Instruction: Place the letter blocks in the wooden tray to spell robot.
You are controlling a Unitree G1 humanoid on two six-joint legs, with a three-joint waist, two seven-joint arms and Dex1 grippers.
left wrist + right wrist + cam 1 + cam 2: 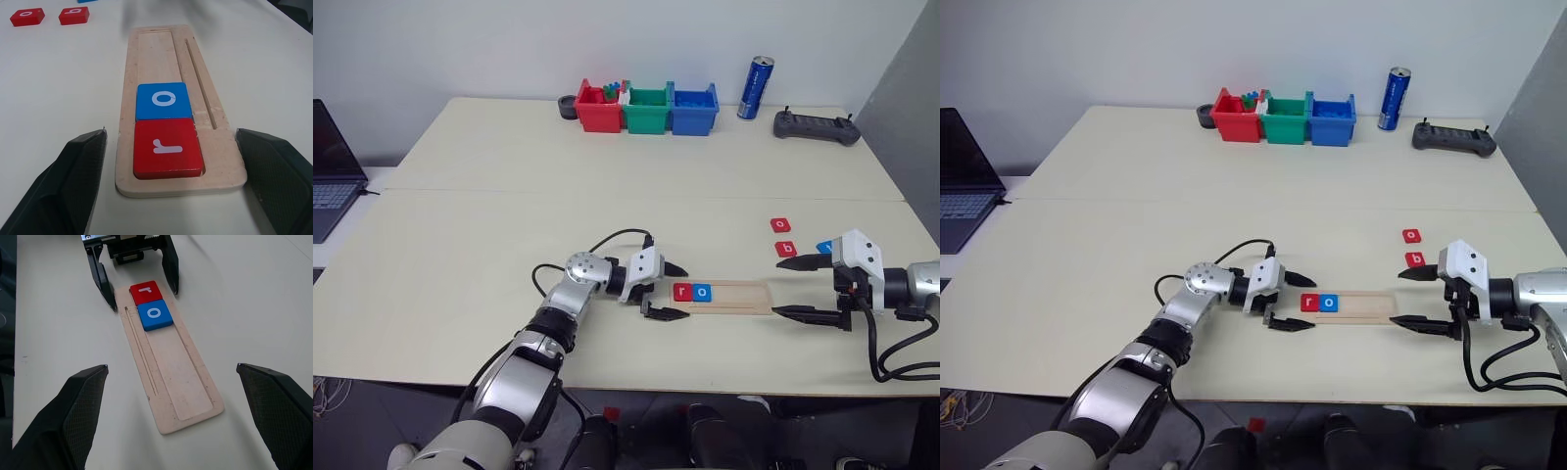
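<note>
The tray (729, 296) lay low in the middle of the frame, holding r (682, 291) and o (703, 292). Both claws, left (670, 291) and right (800, 288), gaped empty at its ends. Either could bump the tray and slide it.

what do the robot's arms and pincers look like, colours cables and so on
Both arms are silver-grey metal with black joint sections; the left arm has a round silver disc at the wrist. Each ends in a white housing carrying a pincer of two black, tapering, pointed fingers: left pincer, right pincer. The finger pads have a fine ribbed texture. Loose black cables loop beside both wrists.
</note>
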